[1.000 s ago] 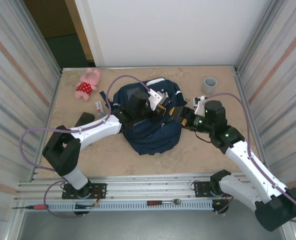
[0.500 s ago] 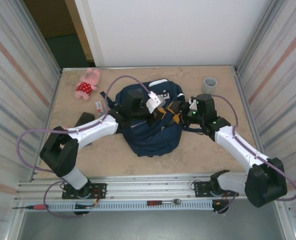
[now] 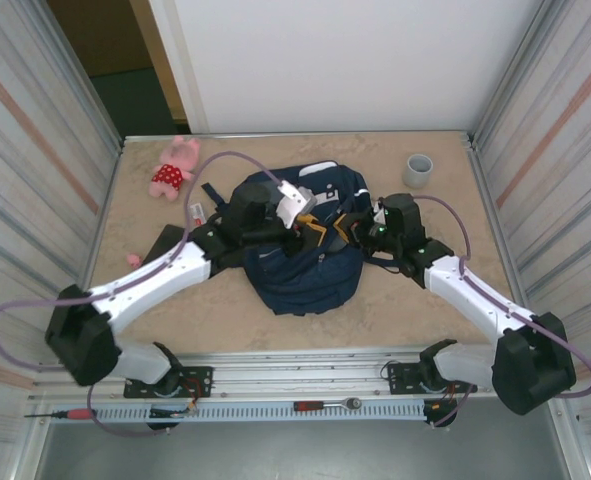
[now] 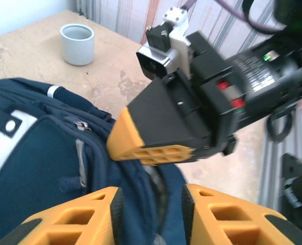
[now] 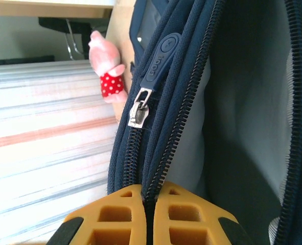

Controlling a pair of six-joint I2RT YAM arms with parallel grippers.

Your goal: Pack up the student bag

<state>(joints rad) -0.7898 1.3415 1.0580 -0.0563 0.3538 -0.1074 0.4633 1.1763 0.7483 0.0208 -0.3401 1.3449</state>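
Note:
The student bag [image 3: 305, 272], navy with white stripes, lies in the middle of the table with its top opening towards the back. My right gripper [image 5: 149, 196] is shut on the bag's zip edge [image 5: 166, 138], close below a silver zip slider [image 5: 139, 113]. In the top view the right gripper [image 3: 347, 226] sits at the bag's upper right rim. My left gripper [image 4: 152, 204] is just left of it, jaws apart, with the bag's rim [image 4: 140, 189] running loosely between its pads. The right gripper's orange finger [image 4: 151, 148] shows just ahead of the left one.
A pink plush toy [image 3: 175, 166] lies at the back left, and a small white item [image 3: 197, 211] sits near the bag's left side. At the back right stands a grey cup [image 3: 418, 170]. Corrugated walls close in both sides.
The right gripper moved in to the bag's rim and shut on the zip edge. The left gripper, shut before, has opened; its arm has stretched out lower over the table.

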